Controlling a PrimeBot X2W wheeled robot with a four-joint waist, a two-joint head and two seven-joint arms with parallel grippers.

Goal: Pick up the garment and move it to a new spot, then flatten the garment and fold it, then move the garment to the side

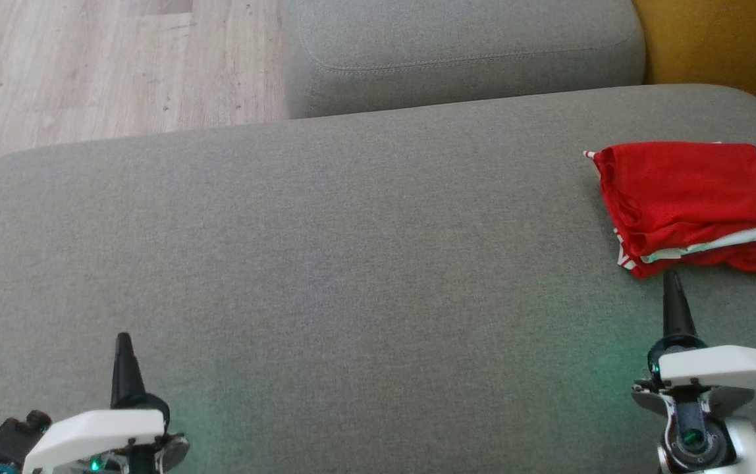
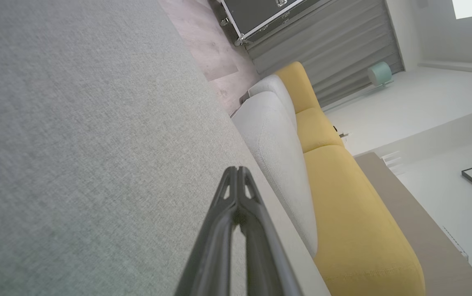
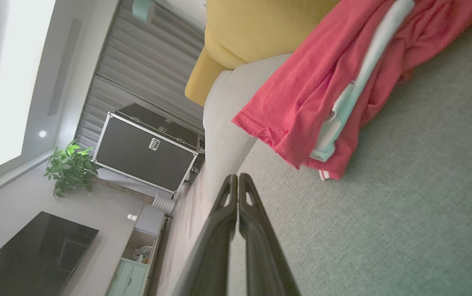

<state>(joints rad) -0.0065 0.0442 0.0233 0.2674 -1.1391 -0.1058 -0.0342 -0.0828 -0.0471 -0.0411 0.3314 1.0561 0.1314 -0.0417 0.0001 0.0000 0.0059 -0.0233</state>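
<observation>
Red garment [image 1: 687, 197], long axis crosswise, lies just ahead of right gripper [image 1: 672, 283]; left gripper [image 1: 123, 342] well apart from it. Both pinched together, empty.

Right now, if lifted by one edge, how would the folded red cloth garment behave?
Probably floppy: the folded red cloth garment lies in rumpled layers on the grey woven sofa cushion, so its fold would likely fall open. Likely light: thin cloth. Pushed, it may bunch rather than slide.
</observation>
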